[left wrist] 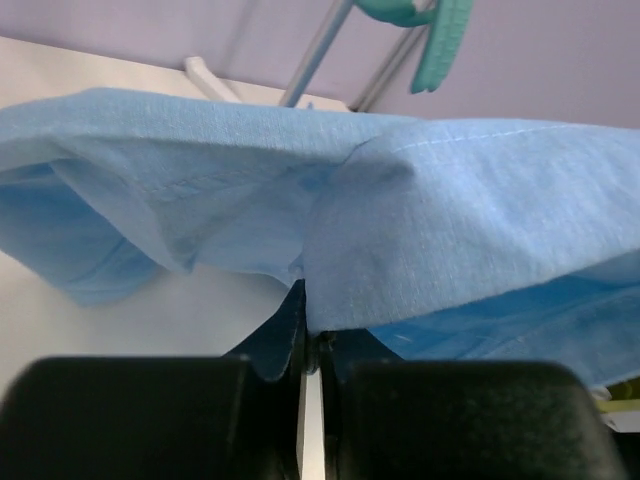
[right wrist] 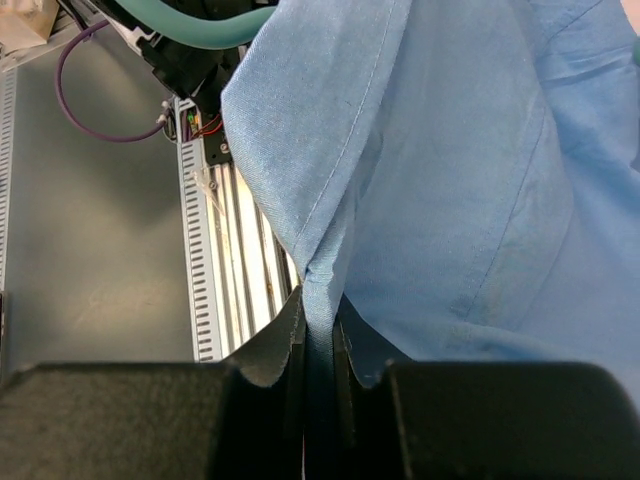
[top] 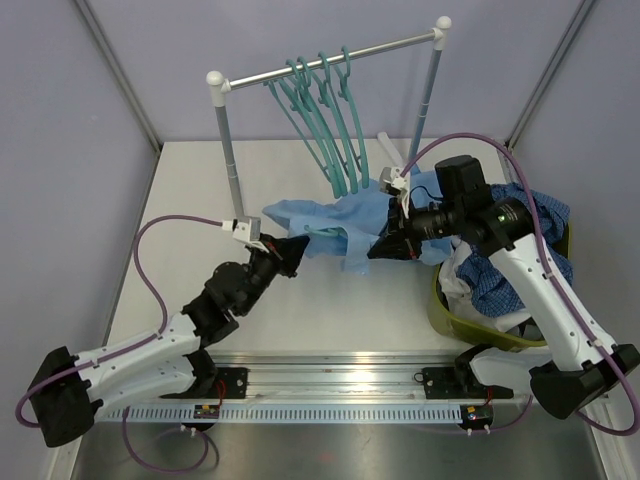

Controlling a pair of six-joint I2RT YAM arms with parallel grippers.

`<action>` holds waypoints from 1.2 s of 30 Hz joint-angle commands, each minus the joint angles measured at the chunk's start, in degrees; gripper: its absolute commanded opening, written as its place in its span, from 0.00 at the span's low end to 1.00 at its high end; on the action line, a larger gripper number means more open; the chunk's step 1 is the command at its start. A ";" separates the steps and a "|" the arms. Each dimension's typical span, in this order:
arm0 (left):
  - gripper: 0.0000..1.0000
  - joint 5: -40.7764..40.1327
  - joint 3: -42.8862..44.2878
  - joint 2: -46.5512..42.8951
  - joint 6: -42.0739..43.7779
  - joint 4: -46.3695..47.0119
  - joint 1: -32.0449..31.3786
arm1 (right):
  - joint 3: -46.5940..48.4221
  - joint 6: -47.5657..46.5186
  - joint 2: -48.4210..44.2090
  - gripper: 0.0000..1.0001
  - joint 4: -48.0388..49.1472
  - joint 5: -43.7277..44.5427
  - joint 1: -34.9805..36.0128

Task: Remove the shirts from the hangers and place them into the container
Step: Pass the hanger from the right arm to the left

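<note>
A plain light blue shirt (top: 320, 215) hangs stretched above the table between my two grippers. My left gripper (top: 298, 243) is shut on its left edge; in the left wrist view the cloth (left wrist: 450, 220) is pinched at the tips (left wrist: 312, 335). My right gripper (top: 383, 243) is shut on a fold of the same shirt (right wrist: 460, 180), which runs down between its jaws (right wrist: 320, 310). Several teal hangers (top: 325, 100) hang on the rail, and the lowest reaches down to the shirt. The olive-green container (top: 447, 312) stands at the right, under the right arm.
The silver rail (top: 330, 62) with white ball ends stands on two posts at the back. A dark blue checked shirt (top: 540, 215) and a white one (top: 465, 265) lie piled in the container. A metal track (top: 330, 385) runs along the near edge.
</note>
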 commanded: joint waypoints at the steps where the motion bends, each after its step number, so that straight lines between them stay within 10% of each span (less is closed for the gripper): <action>1: 0.00 7.39 1.45 -0.63 0.12 6.26 1.38 | 2.73 -0.70 -2.46 0.00 2.32 -3.69 -1.12; 19: 0.00 -14.40 20.34 -9.26 20.33 -48.82 6.57 | 7.91 -21.43 -1.31 0.00 -13.32 15.74 -1.30; 29: 0.00 -7.56 20.78 -6.08 22.00 -43.32 13.07 | 9.94 -24.08 -0.44 0.00 -18.60 6.51 -1.30; 32: 0.27 -0.80 20.34 -5.64 25.86 -39.53 13.51 | 8.97 -21.19 -0.35 0.00 -16.15 4.22 -1.38; 33: 0.57 4.70 20.34 -5.90 28.30 -39.09 13.51 | 8.80 -20.22 -0.17 0.00 -15.36 4.48 -1.38; 36: 0.96 20.15 20.08 -10.01 34.37 -40.40 13.51 | 8.88 -17.32 0.35 0.00 -13.33 7.46 -1.30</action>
